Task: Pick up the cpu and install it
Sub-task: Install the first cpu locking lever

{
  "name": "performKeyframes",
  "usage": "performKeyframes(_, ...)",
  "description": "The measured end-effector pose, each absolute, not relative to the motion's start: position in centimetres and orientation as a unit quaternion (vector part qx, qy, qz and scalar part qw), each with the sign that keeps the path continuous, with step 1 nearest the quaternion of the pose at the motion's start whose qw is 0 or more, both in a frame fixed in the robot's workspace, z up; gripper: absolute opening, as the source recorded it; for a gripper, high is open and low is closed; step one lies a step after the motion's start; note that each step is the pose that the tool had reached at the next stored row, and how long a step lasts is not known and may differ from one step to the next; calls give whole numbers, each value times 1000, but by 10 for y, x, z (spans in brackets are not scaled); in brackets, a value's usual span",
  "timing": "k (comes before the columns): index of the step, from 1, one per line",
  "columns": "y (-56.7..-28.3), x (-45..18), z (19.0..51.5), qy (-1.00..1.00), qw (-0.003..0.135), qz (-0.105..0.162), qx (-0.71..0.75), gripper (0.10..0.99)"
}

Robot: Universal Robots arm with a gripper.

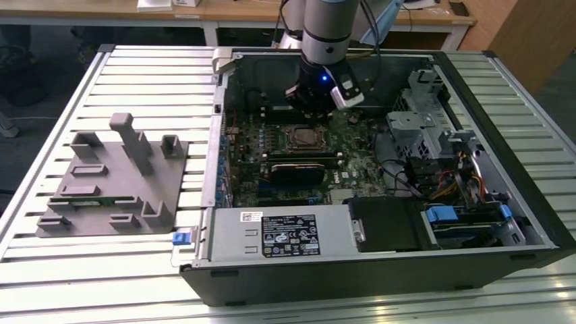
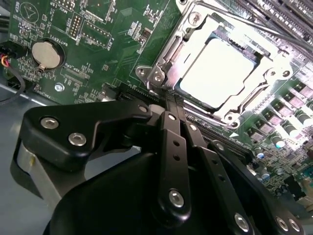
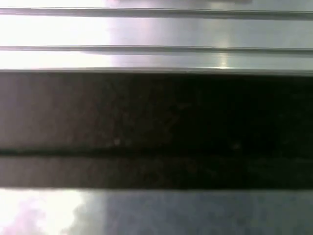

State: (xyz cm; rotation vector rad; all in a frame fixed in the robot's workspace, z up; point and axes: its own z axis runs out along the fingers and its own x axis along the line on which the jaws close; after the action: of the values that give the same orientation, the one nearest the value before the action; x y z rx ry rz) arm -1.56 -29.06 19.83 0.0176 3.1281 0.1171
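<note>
Second wrist view puts the jaws nearest, their black fingers clenched together on nothing, just short of the socket, where the cpu already lies flat in its metal frame. Judging by that, placement is done and release finished. Exterior view shows the arm upright above the socket, inside the open case.

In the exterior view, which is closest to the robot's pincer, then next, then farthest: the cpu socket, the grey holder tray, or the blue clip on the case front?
1. The cpu socket, right beside the pincer, inside the case.
2. The grey holder tray, outside the case on the exterior view's left.
3. The blue clip, by the case's front corner.
</note>
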Motion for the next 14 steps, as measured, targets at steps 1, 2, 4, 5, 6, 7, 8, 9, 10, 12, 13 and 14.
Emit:
performKeyframes(1, -290, -15, 198, 999, 6, 37, 6, 106)
performKeyframes(2, -290, -15, 197, 999, 6, 37, 6, 106)
performKeyframes(4, -291, -15, 197, 999, 6, 36, 6, 106)
performKeyframes(5, -291, -15, 197, 999, 5, 36, 6, 106)
performKeyframes(6, -290, -15, 197, 999, 5, 36, 6, 106)
performKeyframes(7, -290, -15, 197, 999, 5, 36, 6, 106)
performKeyframes(8, -290, -15, 197, 999, 5, 36, 6, 106)
performKeyframes(9, -290, -15, 197, 999, 5, 36, 6, 106)
performKeyframes(10, -290, -14, 197, 999, 5, 37, 6, 106)
performKeyframes(12, -290, -14, 198, 999, 6, 38, 6, 106)
performKeyframes(13, -290, -14, 199, 999, 6, 38, 6, 106)
performKeyframes(14, -290, -14, 201, 999, 5, 38, 6, 106)
